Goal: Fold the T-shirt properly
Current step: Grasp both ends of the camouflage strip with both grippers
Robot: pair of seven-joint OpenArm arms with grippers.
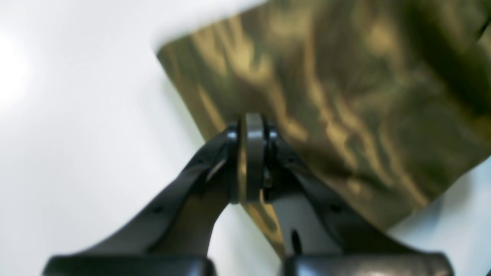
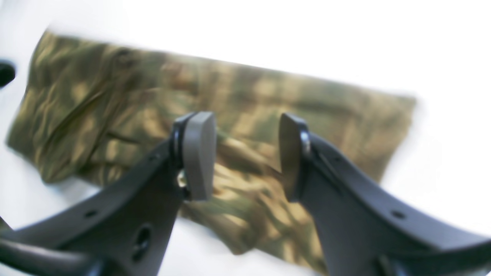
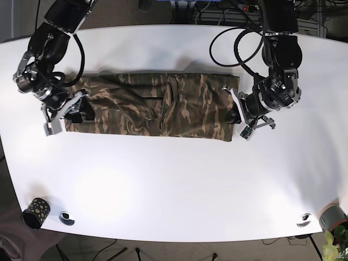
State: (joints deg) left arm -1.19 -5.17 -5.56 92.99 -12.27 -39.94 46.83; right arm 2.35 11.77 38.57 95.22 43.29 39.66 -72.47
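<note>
The camouflage T-shirt (image 3: 157, 106) lies as a long flat strip across the white table (image 3: 174, 185). My left gripper (image 1: 251, 153) is shut above the shirt's edge (image 1: 345, 96), with no fabric between its pads; in the base view it sits at the strip's right end (image 3: 237, 115). My right gripper (image 2: 245, 157) is open and empty, with its jaws well apart just above the shirt (image 2: 115, 99); in the base view it is at the strip's left end (image 3: 76, 111). Both wrist views are blurred.
A black dotted cup (image 3: 35, 212) and a small round object (image 3: 67, 218) stand at the front left corner. Another small round object (image 3: 304, 220), a grey cup (image 3: 333, 217) and a plant are at the front right. Cables run along the back edge (image 3: 228, 22).
</note>
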